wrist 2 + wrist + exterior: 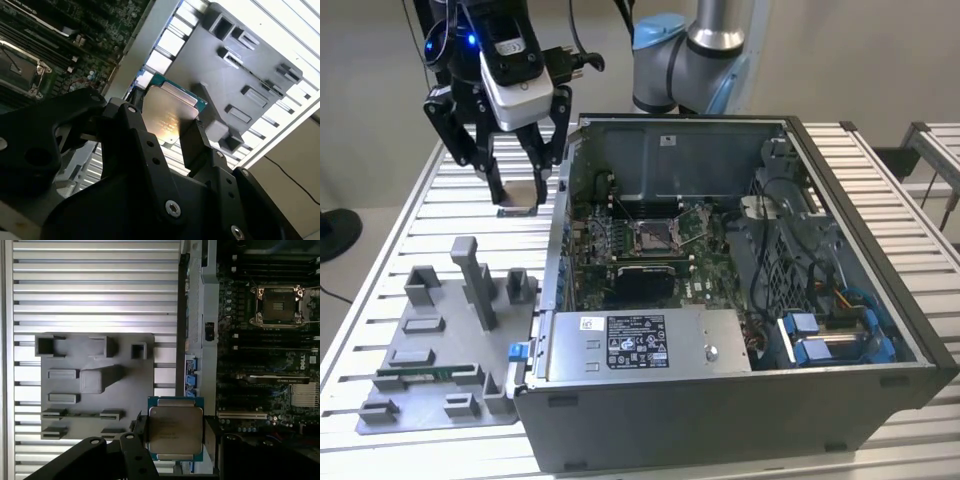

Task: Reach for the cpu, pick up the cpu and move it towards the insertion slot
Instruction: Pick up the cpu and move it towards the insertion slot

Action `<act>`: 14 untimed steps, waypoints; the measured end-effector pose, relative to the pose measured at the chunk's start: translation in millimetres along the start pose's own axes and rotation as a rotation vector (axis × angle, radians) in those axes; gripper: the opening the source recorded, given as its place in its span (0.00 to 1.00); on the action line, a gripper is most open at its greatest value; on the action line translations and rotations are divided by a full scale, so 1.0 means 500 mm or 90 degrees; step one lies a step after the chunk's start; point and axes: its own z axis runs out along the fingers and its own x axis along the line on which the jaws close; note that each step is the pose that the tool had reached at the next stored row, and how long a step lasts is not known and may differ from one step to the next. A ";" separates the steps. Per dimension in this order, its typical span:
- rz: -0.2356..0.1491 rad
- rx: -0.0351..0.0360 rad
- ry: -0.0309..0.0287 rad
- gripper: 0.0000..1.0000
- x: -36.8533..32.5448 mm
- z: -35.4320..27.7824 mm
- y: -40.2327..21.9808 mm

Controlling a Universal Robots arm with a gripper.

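Silver cpu (175, 432) held; case wall (192, 315) before insertion slot (278, 305).

Plain beige wall (880, 60) behind a ribbed white table (390, 250).

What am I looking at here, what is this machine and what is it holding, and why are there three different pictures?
This is a robot arm working beside an opened computer case on a slatted metal table. The exterior view comes from a camera standing off the arm; both wrist views come from cameras riding on the arm, looking past its tool. The tool is shut on the cpu, a flat silvery square chip, which it holds in the air outside the case, near its wall. Inside the case sits the insertion slot, a square socket with a shiny frame, with nothing in it. On the table also lies a grey plastic tray with upright blocks.
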 end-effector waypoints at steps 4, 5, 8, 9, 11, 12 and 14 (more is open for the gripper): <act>0.000 0.0000 0.0000 0.00 -0.015 0.000 0.000; 0.000 0.0000 0.0000 0.00 -0.019 0.000 0.000; 0.000 0.0000 0.0000 0.00 -0.033 0.000 0.000; 0.000 0.0000 0.0000 0.00 -0.037 0.000 0.001; 0.000 0.0000 0.0000 0.00 -0.045 0.000 0.001; 0.000 0.0001 0.0000 0.00 -0.050 0.000 0.001; 0.000 0.0000 0.0000 0.00 -0.061 0.000 0.001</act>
